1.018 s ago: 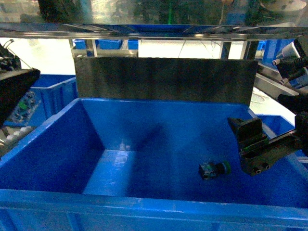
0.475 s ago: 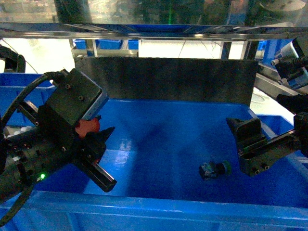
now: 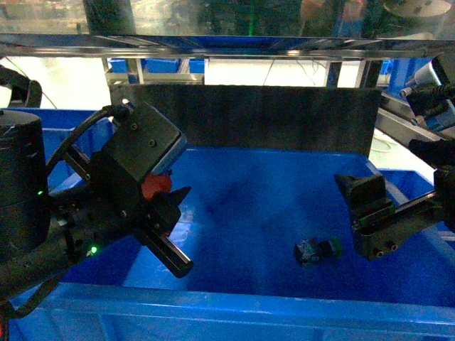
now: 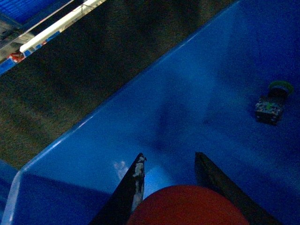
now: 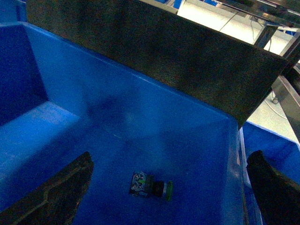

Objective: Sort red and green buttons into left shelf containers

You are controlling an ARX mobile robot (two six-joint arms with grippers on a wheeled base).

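One red mushroom-capped push button (image 3: 155, 186) sits pinched in the left end effector (image 3: 167, 202) above the deep blue plastic bin (image 3: 213, 302), where a high release might bounce it onto the green-capped button (image 3: 317, 251) beside the spread right end effector (image 3: 373, 220).

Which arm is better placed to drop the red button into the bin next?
The left: its end effector already grips the red mushroom-cap push button above the large blue plastic bin. The right end effector is open and empty.
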